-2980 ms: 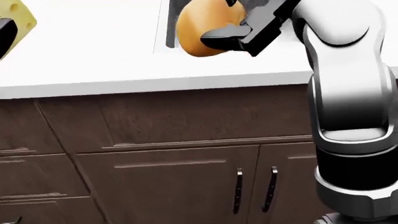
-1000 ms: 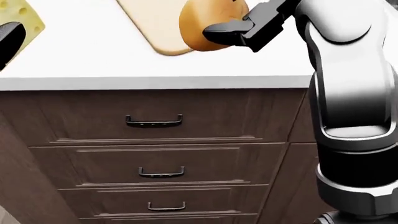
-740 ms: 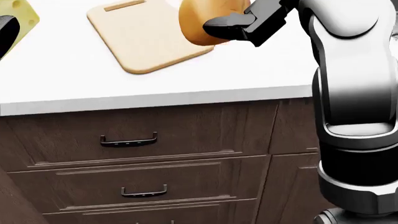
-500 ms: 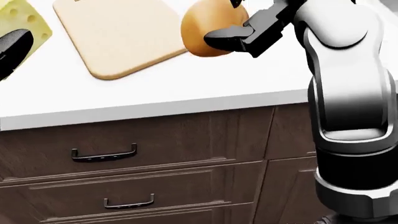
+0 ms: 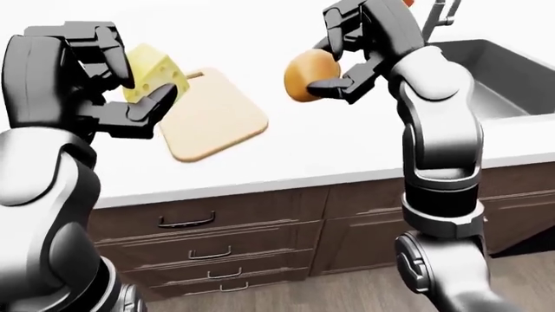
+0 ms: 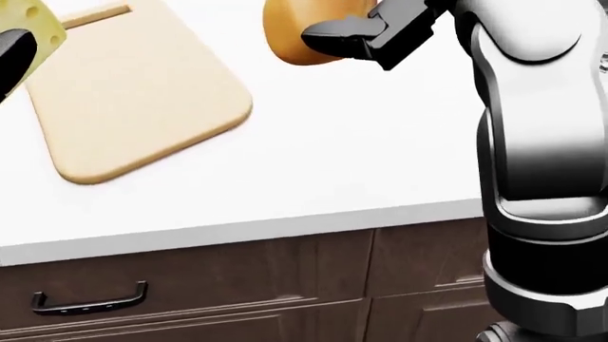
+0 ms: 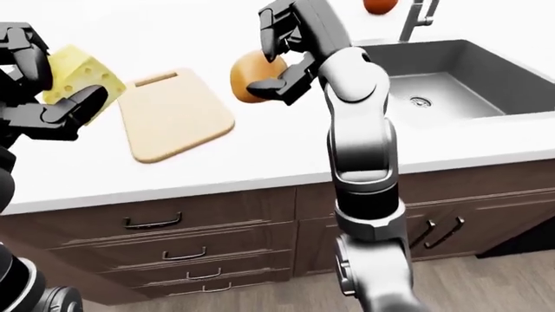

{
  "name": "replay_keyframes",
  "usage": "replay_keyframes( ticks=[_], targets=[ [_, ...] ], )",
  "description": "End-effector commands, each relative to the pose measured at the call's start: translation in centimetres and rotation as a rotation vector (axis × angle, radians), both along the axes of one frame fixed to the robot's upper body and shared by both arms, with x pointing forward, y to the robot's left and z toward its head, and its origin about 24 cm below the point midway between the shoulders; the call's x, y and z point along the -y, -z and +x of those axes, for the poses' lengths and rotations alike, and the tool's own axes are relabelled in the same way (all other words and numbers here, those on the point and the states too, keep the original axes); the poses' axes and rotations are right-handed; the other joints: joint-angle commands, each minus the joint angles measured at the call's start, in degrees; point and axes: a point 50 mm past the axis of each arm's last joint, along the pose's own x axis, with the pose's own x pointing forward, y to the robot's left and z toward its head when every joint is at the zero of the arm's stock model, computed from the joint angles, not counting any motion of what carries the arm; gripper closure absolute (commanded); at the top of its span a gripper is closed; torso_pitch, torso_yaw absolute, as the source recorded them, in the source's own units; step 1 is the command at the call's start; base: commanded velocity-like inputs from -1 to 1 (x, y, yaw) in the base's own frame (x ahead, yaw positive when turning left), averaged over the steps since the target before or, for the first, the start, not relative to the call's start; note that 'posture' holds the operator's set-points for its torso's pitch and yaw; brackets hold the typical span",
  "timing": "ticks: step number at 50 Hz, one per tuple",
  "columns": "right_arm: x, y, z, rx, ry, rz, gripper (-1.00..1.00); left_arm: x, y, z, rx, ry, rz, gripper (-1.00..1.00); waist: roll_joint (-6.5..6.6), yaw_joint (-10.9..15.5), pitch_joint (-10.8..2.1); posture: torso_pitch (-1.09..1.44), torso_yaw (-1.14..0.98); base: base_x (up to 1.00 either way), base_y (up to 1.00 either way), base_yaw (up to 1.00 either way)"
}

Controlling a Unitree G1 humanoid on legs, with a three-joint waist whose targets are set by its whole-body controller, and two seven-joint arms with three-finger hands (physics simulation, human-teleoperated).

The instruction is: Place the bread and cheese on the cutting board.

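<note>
A round tan bread loaf point(image 5: 305, 77) hangs above the white counter, with my right hand point(image 5: 334, 64) shut on it, just right of the cutting board. The pale wooden cutting board point(image 7: 174, 118) lies flat on the counter with nothing on it. A yellow cheese wedge with holes point(image 7: 80, 75) is held up by my left hand point(image 5: 143, 91), whose fingers close round it, above the board's left edge. In the head view the bread point(image 6: 296, 34) sits at the top and the board point(image 6: 133, 96) at the left.
A steel sink point(image 7: 451, 81) with a faucet point(image 7: 413, 19) is set into the counter at the right; an orange-red round thing point(image 7: 380, 5) lies behind it. Dark wood drawers point(image 7: 156, 222) and cabinet doors run below the counter's edge point(image 6: 285, 224).
The whole picture has shifted, so the camera moved: the board slid left and down in the head view and looks larger. Both hands keep hold of the bread and the cheese.
</note>
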Motion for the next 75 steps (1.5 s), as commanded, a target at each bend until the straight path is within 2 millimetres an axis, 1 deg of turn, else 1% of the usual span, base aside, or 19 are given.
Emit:
replay_keyframes(
  ticks=[1, 3, 4, 7, 8, 14, 18, 19, 20, 21, 22, 24, 32, 35, 36, 43, 59, 65, 75],
  targets=[
    [-0.1, -1.6, -0.8, 0.083, 0.000, -0.003, 1.00, 0.0, -1.4, -0.7, 0.086, -0.006, 0.014, 1.00, 0.25, -0.07, -1.74, 0.00, 0.00, 0.00, 0.00, 0.00],
    [-0.1, -1.6, -0.9, 0.083, 0.001, -0.008, 1.00, 0.0, -1.4, -0.7, 0.086, -0.006, 0.015, 1.00, 0.08, 0.01, -1.86, 0.00, 0.00, 0.00, 0.00, 0.00],
    [-0.1, -1.5, -0.9, 0.081, 0.001, -0.008, 1.00, 0.0, -1.3, -0.7, 0.085, -0.005, 0.015, 1.00, 0.46, 0.04, -3.26, 0.00, 0.00, 0.00, 0.26, 0.00],
    [-0.1, -1.5, -0.9, 0.080, 0.003, -0.010, 1.00, 0.1, -1.4, -0.8, 0.085, -0.005, 0.016, 1.00, -3.44, 0.43, -2.43, 0.00, 0.00, 0.00, 0.71, 0.00],
    [-0.1, -1.6, -0.9, 0.080, 0.004, -0.011, 1.00, 0.1, -1.4, -0.8, 0.085, -0.005, 0.016, 1.00, -3.87, 0.25, -2.61, 0.00, 0.00, 0.00, 0.94, 0.00],
    [-0.2, -1.5, -0.8, 0.079, 0.003, -0.009, 1.00, 0.1, -1.3, -0.7, 0.083, -0.005, 0.017, 1.00, -3.42, 0.41, -1.55, 0.00, 0.00, 0.00, 0.93, 0.00],
    [0.0, -1.5, -0.6, 0.079, 0.006, -0.004, 1.00, 0.1, -1.3, -0.7, 0.083, -0.006, 0.016, 1.00, -1.75, 0.29, -1.29, 0.00, 0.00, 0.00, 0.71, 0.00],
    [0.0, -1.6, -0.7, 0.074, -0.003, 0.018, 1.00, 0.1, -1.3, -0.7, 0.083, -0.005, 0.017, 1.00, 2.21, -0.35, -1.60, 0.00, 0.00, 0.00, 0.00, 0.00],
    [0.1, -1.7, -0.7, 0.078, 0.005, 0.010, 1.00, 0.1, -1.4, -0.7, 0.084, -0.005, 0.016, 1.00, 5.19, -0.19, -0.82, 0.00, 0.00, 0.00, 0.00, 0.00],
    [0.1, -1.7, -0.7, 0.079, 0.004, 0.008, 1.00, 0.1, -1.3, -0.7, 0.083, -0.005, 0.016, 1.00, 6.57, 0.28, -0.34, 0.00, 0.00, 0.00, 0.00, 0.00],
    [0.1, -1.7, -0.7, 0.079, 0.000, 0.010, 1.00, 0.1, -1.3, -0.6, 0.083, -0.005, 0.016, 1.00, 3.61, 0.33, 0.26, 0.00, 0.00, 0.00, 0.00, 0.00],
    [0.0, -1.8, -0.8, 0.083, -0.009, 0.016, 1.00, 0.1, -1.3, -0.6, 0.083, -0.005, 0.017, 1.00, 2.66, 0.17, -0.51, 0.00, 0.00, 0.00, 0.00, 0.00],
    [0.0, -1.8, -0.6, 0.074, 0.001, 0.011, 1.00, 0.1, -1.1, -0.5, 0.081, -0.003, 0.016, 1.00, -0.89, 0.49, -0.05, 0.00, 0.00, 0.00, 0.00, 0.00],
    [0.0, -2.1, -0.7, 0.074, 0.003, 0.011, 1.00, 0.1, -1.1, -0.5, 0.082, -0.004, 0.014, 1.00, -3.42, 1.26, -0.72, 0.00, 0.00, 0.00, 0.00, 0.00],
    [0.0, -2.1, -0.6, 0.075, 0.003, 0.012, 1.00, 0.1, -1.1, -0.5, 0.081, -0.003, 0.015, 1.00, -1.75, 1.03, -0.36, 0.00, 0.00, 0.00, 0.00, 0.00],
    [-0.4, -3.1, -0.7, 0.087, -0.006, 0.004, 1.00, 0.1, -1.3, -0.6, 0.085, -0.002, 0.013, 1.00, -0.53, 0.67, -1.35, 0.00, 0.00, 0.00, 0.00, 0.00],
    [-1.6, -3.7, -0.1, 0.085, -0.027, -0.013, 1.00, 0.0, -1.5, -0.8, 0.090, -0.006, 0.013, 1.00, 0.01, 0.01, -1.51, 0.00, 0.00, 0.00, 0.00, 0.00],
    [-3.5, -6.6, 2.8, 0.072, -0.048, -0.090, 1.00, -0.1, -1.6, -0.9, 0.093, -0.009, 0.010, 1.00, 0.42, -0.43, -1.44, 0.00, 0.00, 0.00, 0.00, 0.00],
    [-7.3, -7.2, 5.8, 0.018, -0.109, -0.190, 1.00, -0.1, -1.8, -1.1, 0.097, -0.009, 0.005, 1.00, 1.57, -1.31, -1.36, 0.00, 0.00, 0.00, 0.00, 0.00]
  ],
)
